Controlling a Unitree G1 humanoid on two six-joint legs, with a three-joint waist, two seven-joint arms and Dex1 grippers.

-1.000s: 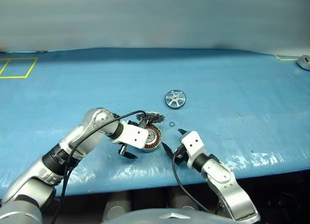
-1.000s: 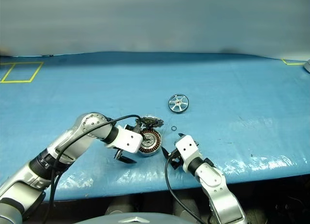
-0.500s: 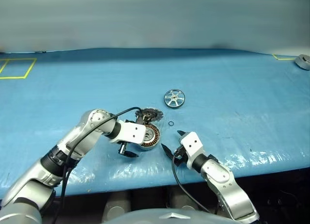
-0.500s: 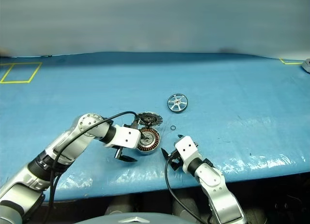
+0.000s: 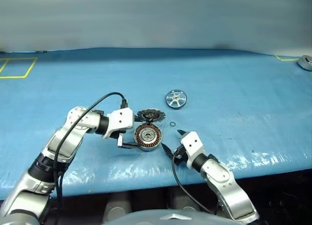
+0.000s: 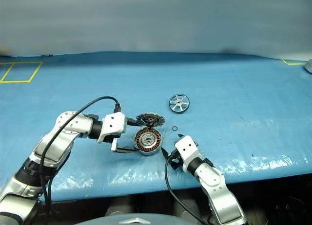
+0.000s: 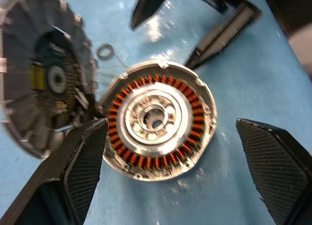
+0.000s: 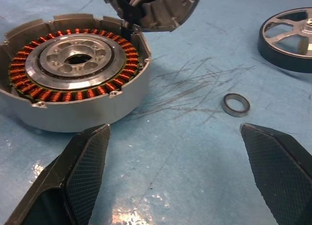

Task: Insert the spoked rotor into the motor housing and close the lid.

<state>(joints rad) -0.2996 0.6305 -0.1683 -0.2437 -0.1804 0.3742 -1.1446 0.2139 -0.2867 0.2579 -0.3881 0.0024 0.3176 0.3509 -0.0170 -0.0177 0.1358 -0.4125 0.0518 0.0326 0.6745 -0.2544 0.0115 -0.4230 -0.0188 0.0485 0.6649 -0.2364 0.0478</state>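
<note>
The motor housing point(image 5: 147, 136) lies face up on the blue table, its copper windings point(image 7: 158, 120) ringing a silver centre. Its lid point(image 5: 150, 115) is swung open behind it, joined at the far edge, dark inner face showing point(image 7: 46, 79). The spoked rotor point(image 5: 176, 99), a shiny silver wheel, lies farther back to the right, apart from both grippers. My left gripper point(image 5: 132, 132) is open just left of the housing, raised clear of the table. My right gripper point(image 5: 173, 140) is open just right of the housing, holding nothing.
A tiny dark ring point(image 5: 173, 124) lies on the blue table point(image 5: 234, 88) between the housing and the rotor. Yellow tape marks point(image 5: 17, 68) sit at the far left. The table's front edge runs close below both grippers.
My left gripper has rolled and drawn back to the left and up, off the housing, whose windings now show fully. The right gripper has stayed put.
</note>
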